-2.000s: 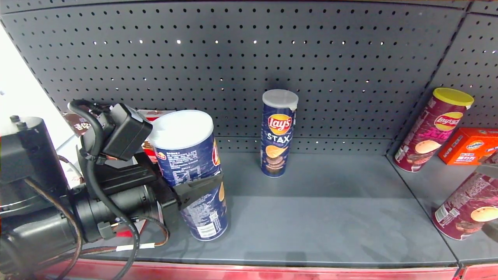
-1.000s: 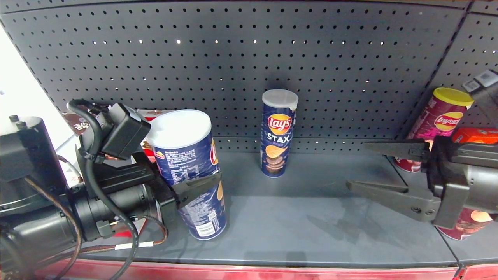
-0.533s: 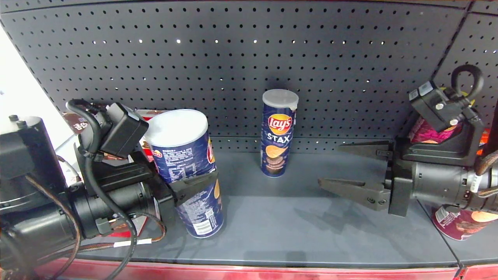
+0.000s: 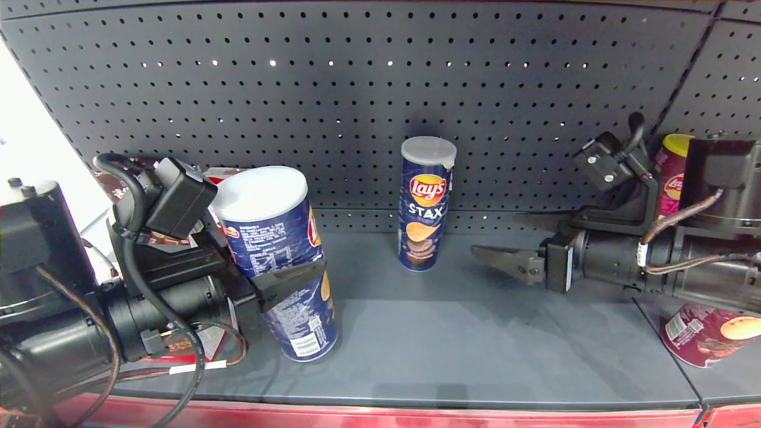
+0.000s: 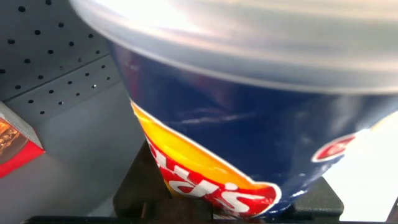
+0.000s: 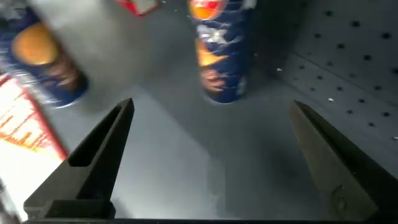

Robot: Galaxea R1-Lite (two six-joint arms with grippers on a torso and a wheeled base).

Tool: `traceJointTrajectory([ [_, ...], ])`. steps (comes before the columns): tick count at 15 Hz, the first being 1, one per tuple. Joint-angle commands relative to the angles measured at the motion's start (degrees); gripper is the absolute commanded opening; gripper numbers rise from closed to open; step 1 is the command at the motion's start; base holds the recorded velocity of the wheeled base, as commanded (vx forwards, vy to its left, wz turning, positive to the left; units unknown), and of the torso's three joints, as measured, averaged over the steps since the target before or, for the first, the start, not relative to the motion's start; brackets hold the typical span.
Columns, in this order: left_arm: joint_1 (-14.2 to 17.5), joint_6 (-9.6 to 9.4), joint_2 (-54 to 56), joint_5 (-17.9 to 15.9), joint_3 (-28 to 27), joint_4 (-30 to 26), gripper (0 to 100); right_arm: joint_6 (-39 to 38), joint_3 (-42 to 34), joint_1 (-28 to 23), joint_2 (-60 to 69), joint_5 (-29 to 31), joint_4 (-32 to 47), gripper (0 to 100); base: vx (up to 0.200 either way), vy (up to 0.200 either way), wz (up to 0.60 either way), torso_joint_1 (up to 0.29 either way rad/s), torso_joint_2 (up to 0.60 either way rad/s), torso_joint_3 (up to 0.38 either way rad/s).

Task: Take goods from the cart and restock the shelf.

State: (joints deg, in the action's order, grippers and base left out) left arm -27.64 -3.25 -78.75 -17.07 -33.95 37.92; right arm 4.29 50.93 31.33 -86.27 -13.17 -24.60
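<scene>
So the left gripper pinches the blue chip can mid-body (light, stiff tube, probably slick, safest spot); right gripper is spread wide, facing the upright can.

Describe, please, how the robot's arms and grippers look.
Both arms are black with cylindrical wrists. The left gripper and right gripper each have two tapered black fingers and a boxy camera on top. Black and brown cables loop along them.

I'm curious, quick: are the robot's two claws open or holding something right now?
Left gripper: shut on the blue chip can.
Right gripper: open, holding nothing.
</scene>
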Motion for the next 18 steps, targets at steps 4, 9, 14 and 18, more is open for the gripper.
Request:
traceJointTrajectory([
  [4, 0.13, 0.0, -0.17, 0.02, 0.03, -0.04, 0, 0.19, 6.11, -2.5, -8.47, -7.22, -6.86, 100, 0.0, 0.0, 0.0, 0.0, 0.0, 0.0],
  [9, 0.21, 0.0, 0.0, 0.1, 0.03, -0.04, 0, 1.95, 6.81, -5.14, -13.13, -19.18, -14.69, 100, 0.0, 0.0, 0.0, 0.0, 0.0, 0.0],
  [14, 0.13, 0.0, -0.17, 0.02, 0.03, -0.04, 0, 2.48, 8.04, -7.6, -15.42, -26.47, -17.15, 100, 0.0, 0.0, 0.0, 0.0, 0.0, 0.0],
  [18, 0.13, 0.0, -0.17, 0.1, 0.03, -0.04, 0, 3.79, 10.5, -8.04, -18.14, -30.34, -17.32, 100, 0.0, 0.0, 0.0, 0.0, 0.0, 0.0],
])
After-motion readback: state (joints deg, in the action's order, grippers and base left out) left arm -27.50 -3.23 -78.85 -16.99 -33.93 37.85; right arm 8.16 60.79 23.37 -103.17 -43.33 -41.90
